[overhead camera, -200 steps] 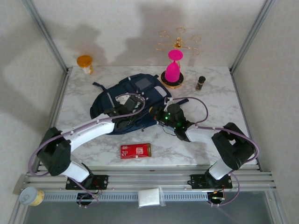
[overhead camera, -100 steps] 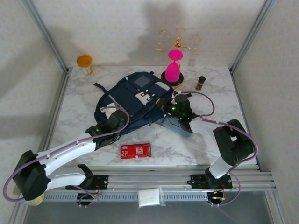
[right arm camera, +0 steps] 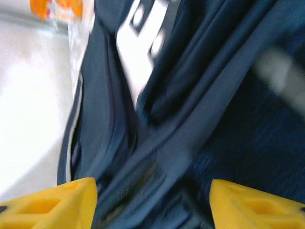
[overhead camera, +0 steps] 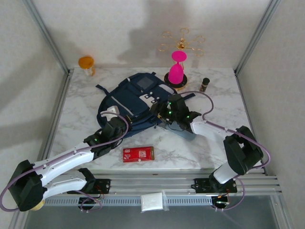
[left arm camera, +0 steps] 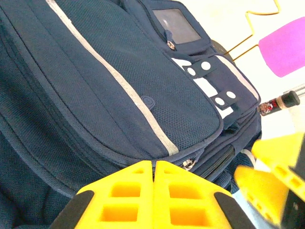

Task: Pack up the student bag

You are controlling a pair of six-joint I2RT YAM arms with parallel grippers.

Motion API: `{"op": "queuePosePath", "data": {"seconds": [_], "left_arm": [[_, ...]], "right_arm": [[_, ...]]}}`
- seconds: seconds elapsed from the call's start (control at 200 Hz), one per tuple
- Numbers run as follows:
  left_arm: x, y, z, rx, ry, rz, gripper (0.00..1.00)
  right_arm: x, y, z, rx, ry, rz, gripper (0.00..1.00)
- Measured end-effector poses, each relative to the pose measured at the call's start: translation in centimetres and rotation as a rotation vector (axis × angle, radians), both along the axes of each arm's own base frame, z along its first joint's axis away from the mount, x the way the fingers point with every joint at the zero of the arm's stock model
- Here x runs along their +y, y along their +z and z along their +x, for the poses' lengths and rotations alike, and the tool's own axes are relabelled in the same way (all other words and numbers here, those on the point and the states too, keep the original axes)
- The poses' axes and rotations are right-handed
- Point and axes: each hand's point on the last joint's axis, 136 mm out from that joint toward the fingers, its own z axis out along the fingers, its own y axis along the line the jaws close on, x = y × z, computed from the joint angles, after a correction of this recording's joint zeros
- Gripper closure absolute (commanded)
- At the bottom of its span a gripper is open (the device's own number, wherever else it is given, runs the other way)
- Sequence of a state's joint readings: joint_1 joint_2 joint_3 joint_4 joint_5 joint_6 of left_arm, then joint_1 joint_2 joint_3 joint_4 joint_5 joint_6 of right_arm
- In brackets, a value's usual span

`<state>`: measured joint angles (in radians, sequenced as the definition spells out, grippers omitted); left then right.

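Navy student bag (overhead camera: 136,102) lay just 12 o'clock of centre, pockets seemingly closed; left gripper (left arm camera: 154,167) clenched at its 7 o'clock, right gripper (right arm camera: 152,185) spread astride its 4 o'clock fabric; red packet (overhead camera: 138,154) at 6 o'clock remained outside, so packing judged barely begun.

Blurred. Right gripper (right arm camera: 151,192) fingers (right arm camera: 52,205) spread wide above rumpled navy bag (right arm camera: 209,119); white patch (right arm camera: 143,52) visible; orange object (right arm camera: 59,8) beyond on pale surface (right arm camera: 28,105).
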<state>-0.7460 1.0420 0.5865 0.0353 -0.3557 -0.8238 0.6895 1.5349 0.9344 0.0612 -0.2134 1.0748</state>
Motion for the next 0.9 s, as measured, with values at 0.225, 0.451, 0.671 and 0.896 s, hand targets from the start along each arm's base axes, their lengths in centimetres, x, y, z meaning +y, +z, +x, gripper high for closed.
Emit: {"op": "queuePosePath", "data": {"seconds": [0.225,0.451,0.671,0.896], "left_arm": [[-0.3,-0.1,-0.2,-0.011,-0.011,-0.007,1.0],[-0.4,-0.3,-0.2,-0.018,-0.013,-0.014,1.0],[-0.4,-0.5,-0.3,-0.018,-0.018,-0.016,1.0],[0.4,-1.0,-0.7,-0.007,0.001,0.013,1.0]], "right_arm": [[2.9,-0.1,-3.9,0.111,0.012,0.047,0.31],[5.7,-0.2,-2.3,0.14,-0.08,0.059,0.3],[7.0,-1.2,-0.5,0.128,-0.157,0.034,0.58],[8.8,-1.7,0.8,0.097,-0.122,0.005,1.0]]}}
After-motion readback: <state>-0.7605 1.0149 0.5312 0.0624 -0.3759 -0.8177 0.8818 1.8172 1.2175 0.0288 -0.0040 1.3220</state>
